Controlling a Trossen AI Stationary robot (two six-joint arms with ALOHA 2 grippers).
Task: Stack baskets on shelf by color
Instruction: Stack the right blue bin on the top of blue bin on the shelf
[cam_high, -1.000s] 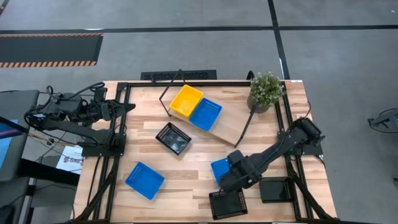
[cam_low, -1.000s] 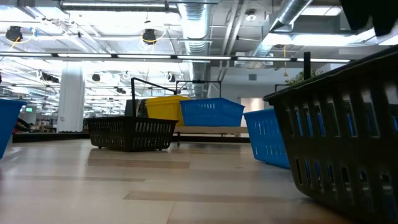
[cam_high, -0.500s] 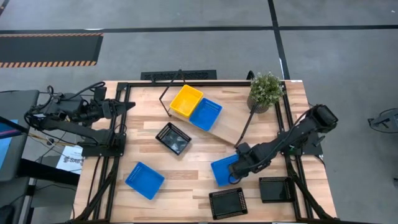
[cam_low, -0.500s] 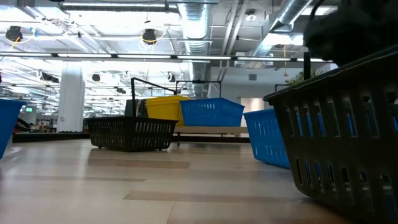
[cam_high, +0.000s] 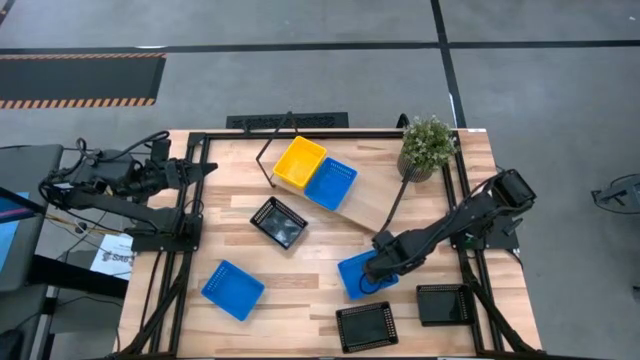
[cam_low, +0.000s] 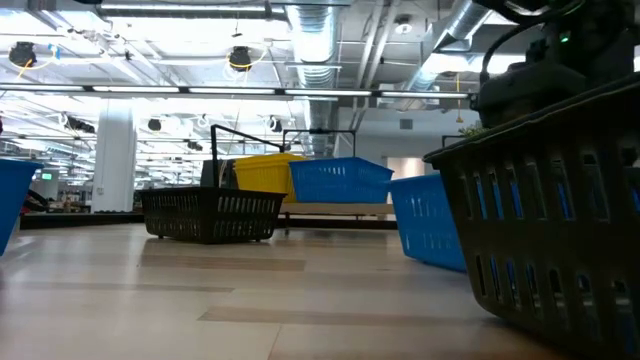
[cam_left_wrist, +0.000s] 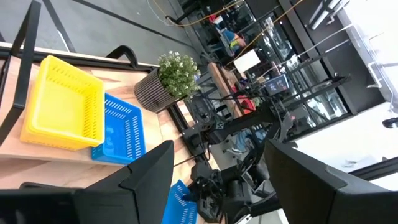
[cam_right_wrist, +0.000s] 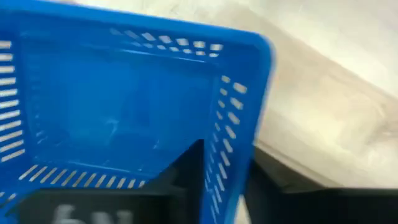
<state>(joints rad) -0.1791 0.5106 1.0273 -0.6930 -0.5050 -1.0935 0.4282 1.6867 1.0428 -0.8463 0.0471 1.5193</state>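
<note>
My right gripper (cam_high: 378, 266) is low over a blue basket (cam_high: 352, 278) near the table's middle right. Its fingers straddle one basket wall, and in the right wrist view (cam_right_wrist: 227, 168) they are closing on it. The shelf (cam_high: 370, 210) stands at the far middle and bears a yellow basket (cam_high: 300, 162) and another blue basket (cam_high: 331, 183) on their bottoms. My left gripper (cam_high: 208, 170) waits open over the table's far left edge. In the low view the blue basket (cam_low: 428, 225) at my right gripper stands behind a black basket (cam_low: 540, 220). My right gripper is taking the blue basket by its right-hand wall (cam_right_wrist: 231, 140), near a corner. One finger (cam_right_wrist: 189, 168) is inside the basket and the other (cam_right_wrist: 280, 190) outside. The fingers come from above, slanting from the table's right. The basket's bottom is on the table.
Black baskets sit at the near edge (cam_high: 365, 326), near right (cam_high: 442, 303) and middle (cam_high: 278, 221). A third blue basket (cam_high: 232, 290) lies near left. A potted plant (cam_high: 428, 146) stands at the far right corner. Bare wood shows between the middle black basket and the basket at my right gripper.
My right gripper has moved from over the near-edge black basket toward the far edge, onto the blue basket, and come down on its wall. In the low view the arm now shows at the upper right, and the blue basket has shifted slightly.
</note>
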